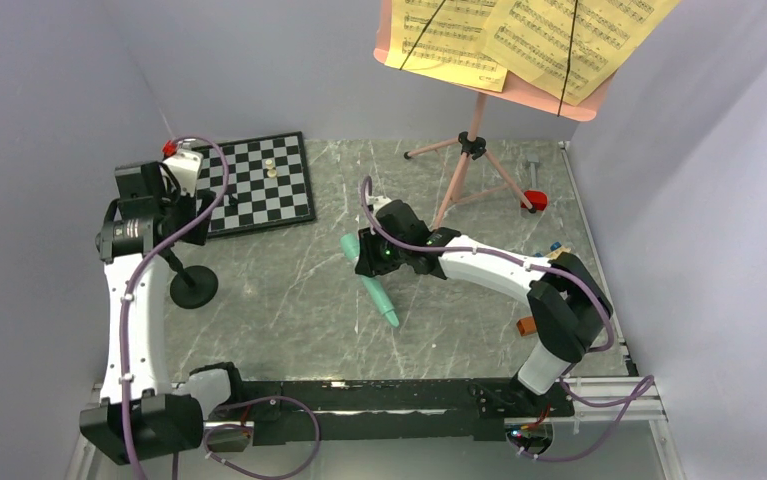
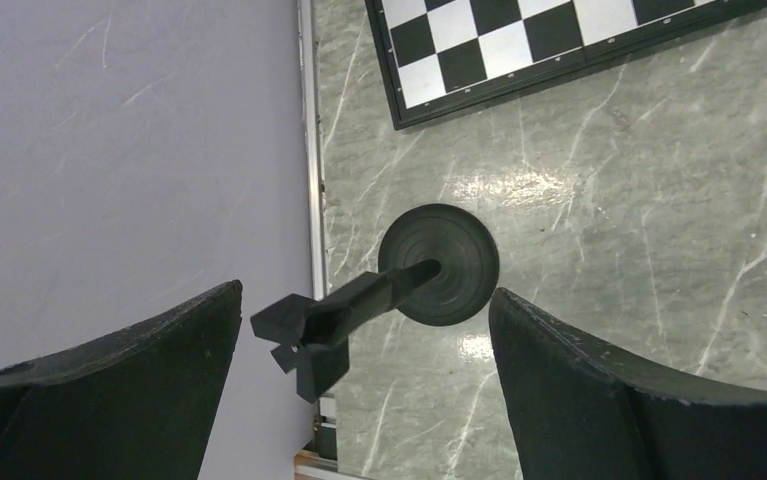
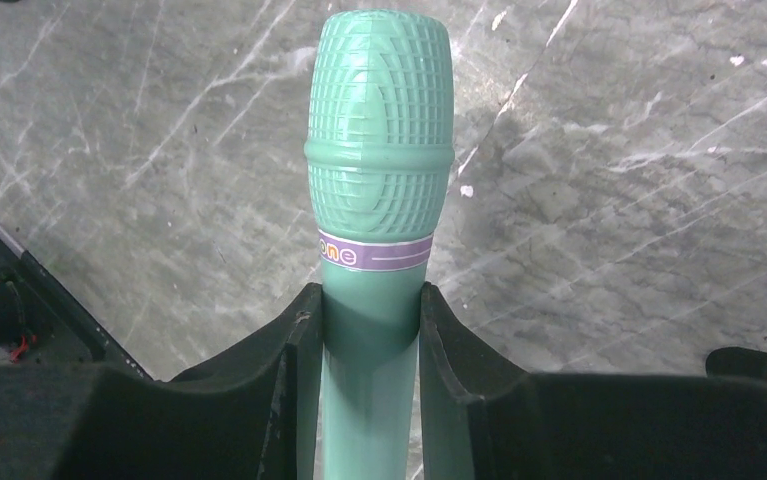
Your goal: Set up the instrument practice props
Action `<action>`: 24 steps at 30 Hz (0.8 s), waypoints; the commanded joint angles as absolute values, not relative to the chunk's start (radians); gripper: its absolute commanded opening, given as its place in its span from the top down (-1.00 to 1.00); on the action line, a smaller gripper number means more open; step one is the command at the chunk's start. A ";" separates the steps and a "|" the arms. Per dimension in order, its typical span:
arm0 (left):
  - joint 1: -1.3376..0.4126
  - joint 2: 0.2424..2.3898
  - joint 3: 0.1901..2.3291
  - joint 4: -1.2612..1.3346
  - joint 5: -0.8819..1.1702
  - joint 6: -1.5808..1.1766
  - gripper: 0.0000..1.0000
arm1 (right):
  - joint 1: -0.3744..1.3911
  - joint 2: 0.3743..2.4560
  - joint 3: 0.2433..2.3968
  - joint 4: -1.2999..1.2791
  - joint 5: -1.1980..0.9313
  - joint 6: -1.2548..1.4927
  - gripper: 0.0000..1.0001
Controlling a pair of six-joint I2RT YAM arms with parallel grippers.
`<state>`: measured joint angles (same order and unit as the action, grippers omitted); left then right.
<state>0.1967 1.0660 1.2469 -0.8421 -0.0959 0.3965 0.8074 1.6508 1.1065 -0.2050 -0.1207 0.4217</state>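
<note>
In the centre of the top view, the right claw (image 1: 372, 252) is clamped on the handle of the mint-green microphone (image 1: 377, 293), just below its purple band. In the right wrist view its ribbed head (image 3: 379, 130) points toward the upper edge. Whether its tail touches the marble surface (image 1: 289, 310) I cannot tell.

At left, the left claw (image 2: 364, 305) stands wide apart and holds nothing. Its fingers (image 2: 149, 370) flank the clip on top of the small black stand (image 2: 439, 265) without touching it. The stand's round base sits on the surface below the chessboard (image 1: 264, 185).

At the upper right, the pink music stand (image 1: 471, 150) stands upright on its tripod and carries yellow sheet-music pages (image 1: 559, 40).
</note>
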 commanded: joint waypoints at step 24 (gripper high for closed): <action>0.263 1.236 1.229 -0.871 -0.288 0.514 -0.47 | 0.750 1.605 1.076 -0.185 -0.199 0.387 1.00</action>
<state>0.2584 1.2293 1.2213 -0.8845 -0.2089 0.4950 0.7559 1.6493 1.0706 -0.2085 -0.1852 0.3992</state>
